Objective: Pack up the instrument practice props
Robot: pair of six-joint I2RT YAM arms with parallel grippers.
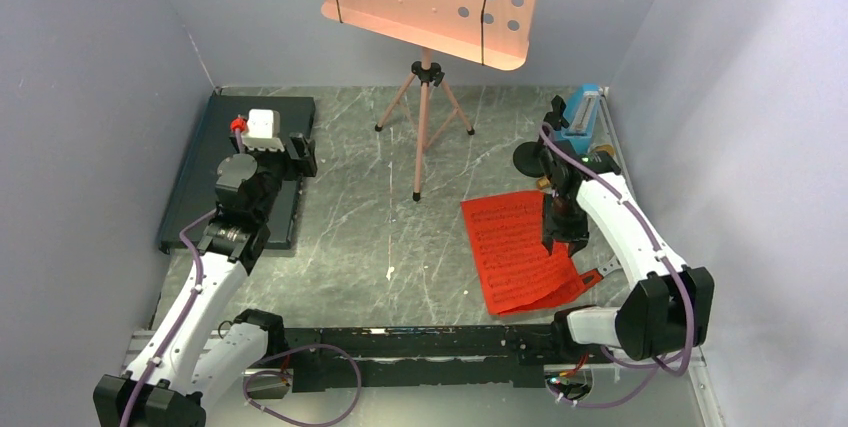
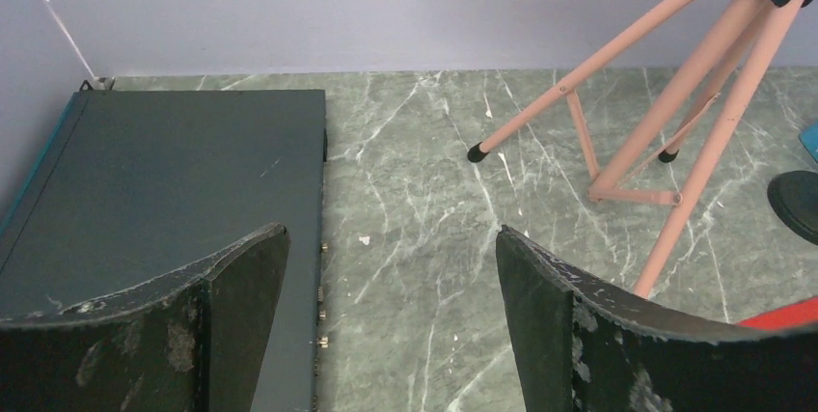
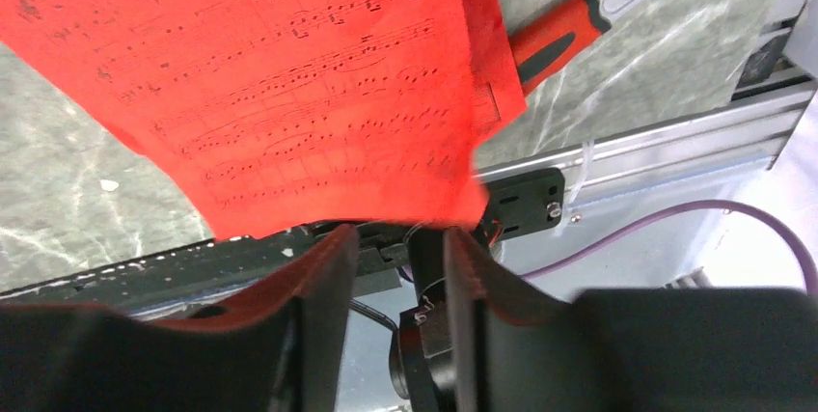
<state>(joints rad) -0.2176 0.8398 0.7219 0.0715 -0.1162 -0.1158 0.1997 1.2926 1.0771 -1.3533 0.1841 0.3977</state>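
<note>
Packing status: apparently nothing stowed.
- Case (image 1: 190,182): shut, worktop left.
- Music stand (image 1: 425,127): upright, rear centre.
- Metronome (image 1: 583,112): rear right corner.
- Microphone (image 1: 527,159): near the metronome.
- Sheet music (image 1: 510,242): flat, front right.
- Left gripper (image 2: 391,238): wide open, empty, at the case edge.
- Right gripper (image 3: 400,238): narrowly parted, empty, over the sheet music.

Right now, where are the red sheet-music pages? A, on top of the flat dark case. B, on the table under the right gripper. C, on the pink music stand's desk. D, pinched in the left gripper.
B: the red sheet-music pages lie on the table beneath the right gripper, and the pink music stand carries no pages.
</note>
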